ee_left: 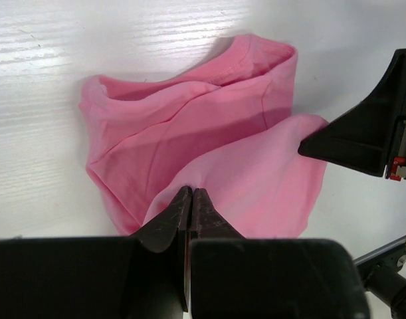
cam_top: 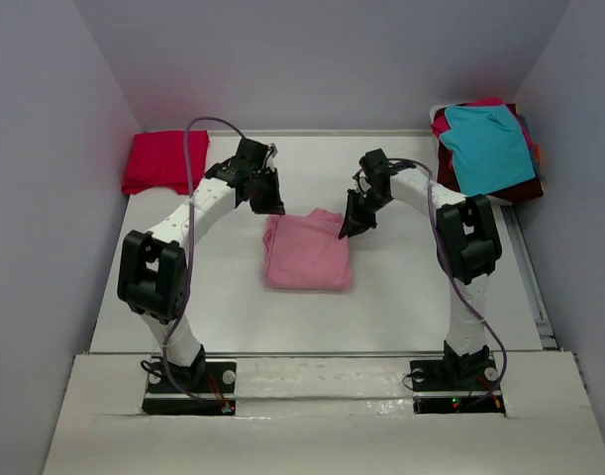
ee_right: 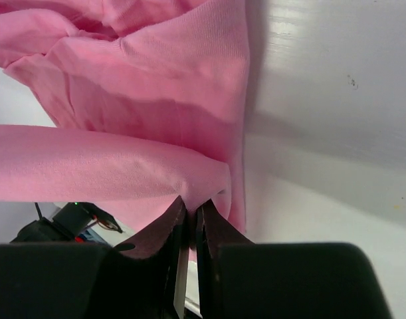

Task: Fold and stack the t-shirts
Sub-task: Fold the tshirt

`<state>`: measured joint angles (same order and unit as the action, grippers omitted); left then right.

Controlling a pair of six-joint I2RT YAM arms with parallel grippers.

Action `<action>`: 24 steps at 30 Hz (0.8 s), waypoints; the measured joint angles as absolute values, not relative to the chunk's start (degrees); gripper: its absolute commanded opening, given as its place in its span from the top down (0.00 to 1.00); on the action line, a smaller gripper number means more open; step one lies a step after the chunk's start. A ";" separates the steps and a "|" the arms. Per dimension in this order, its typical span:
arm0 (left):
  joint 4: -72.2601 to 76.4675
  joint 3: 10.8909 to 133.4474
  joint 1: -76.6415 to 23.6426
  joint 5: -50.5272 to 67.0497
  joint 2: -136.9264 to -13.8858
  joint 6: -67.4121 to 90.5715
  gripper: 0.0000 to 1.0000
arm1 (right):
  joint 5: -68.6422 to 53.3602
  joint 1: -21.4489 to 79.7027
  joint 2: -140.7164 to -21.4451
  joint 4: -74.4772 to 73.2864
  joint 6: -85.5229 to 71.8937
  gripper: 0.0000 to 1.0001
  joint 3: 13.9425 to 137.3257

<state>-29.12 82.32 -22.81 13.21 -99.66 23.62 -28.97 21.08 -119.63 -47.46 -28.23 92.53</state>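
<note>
A pink t-shirt lies partly folded in the middle of the table. My left gripper is shut on its far left edge, and the cloth fans out from the tips in the left wrist view. My right gripper is shut on its far right edge, with a fold of the pink t-shirt pinched between the tips. Both hold the far edge lifted a little above the lower layer. A folded red t-shirt lies at the back left.
A pile of unfolded shirts, teal on top of red and dark ones, sits at the back right. Grey walls close in the table on the left, back and right. The right gripper's black finger shows in the left wrist view.
</note>
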 measured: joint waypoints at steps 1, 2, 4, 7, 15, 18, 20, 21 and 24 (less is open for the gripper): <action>-29.26 82.04 -22.92 13.21 -99.02 23.64 0.94 | -28.88 21.08 -119.63 -47.53 -28.03 0.90 92.90; -29.50 81.93 -22.94 13.19 -98.76 23.66 0.94 | -28.88 21.08 -119.63 -47.48 -27.97 0.90 93.03; -29.54 81.47 -22.90 12.97 -98.59 23.83 0.94 | -28.75 21.08 -119.61 -47.48 -27.55 0.90 93.80; -29.98 80.66 -22.79 12.60 -98.54 23.94 0.94 | -28.47 21.08 -119.50 -47.51 -26.79 0.90 94.78; -30.48 80.25 -22.79 11.88 -98.50 24.10 0.94 | -27.73 21.08 -118.76 -47.55 -25.10 0.90 98.30; -30.48 80.25 -22.79 11.73 -98.50 24.14 0.94 | -27.70 21.08 -118.76 -47.55 -24.32 0.90 99.79; -30.52 80.25 -22.76 11.49 -98.50 24.29 0.94 | -27.70 21.08 -118.76 -47.53 -23.88 0.90 100.84; -30.52 80.25 -22.76 11.42 -98.50 24.34 0.95 | -27.75 21.08 -118.80 -47.62 -23.66 0.90 101.45; -30.59 80.25 -22.74 10.94 -98.50 24.53 0.94 | -28.42 21.08 -119.77 -47.37 -23.24 0.89 104.27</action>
<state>-30.59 80.25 -22.74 10.94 -98.50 24.53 -28.42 21.08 -119.77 -47.37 -23.24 104.27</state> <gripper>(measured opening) 0.083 0.109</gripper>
